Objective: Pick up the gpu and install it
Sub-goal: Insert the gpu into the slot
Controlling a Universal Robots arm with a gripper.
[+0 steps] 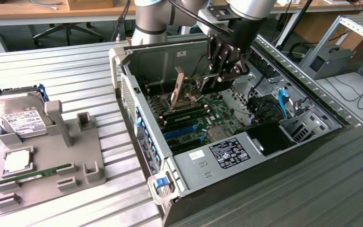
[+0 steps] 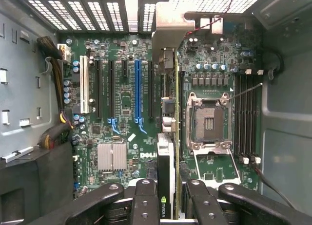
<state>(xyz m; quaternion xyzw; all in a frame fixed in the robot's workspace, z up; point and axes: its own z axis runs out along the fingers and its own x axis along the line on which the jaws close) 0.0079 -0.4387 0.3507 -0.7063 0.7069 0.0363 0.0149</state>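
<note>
The gpu hangs upright inside the open computer case, just above the motherboard. Its pale metal bracket points toward the case's rear wall. My gripper reaches down into the case from above and is shut on the card's upper edge. In the wrist view the gpu appears edge-on between my black fingers, with the gripper clamped on it and the bracket at the far end. The card hangs between the blue expansion slot and the processor socket.
A grey parts fixture lies on the slatted table at the exterior view's left. It carries a hard drive, a square chip and a green RAM stick. Cables and drive bays crowd the case's right end.
</note>
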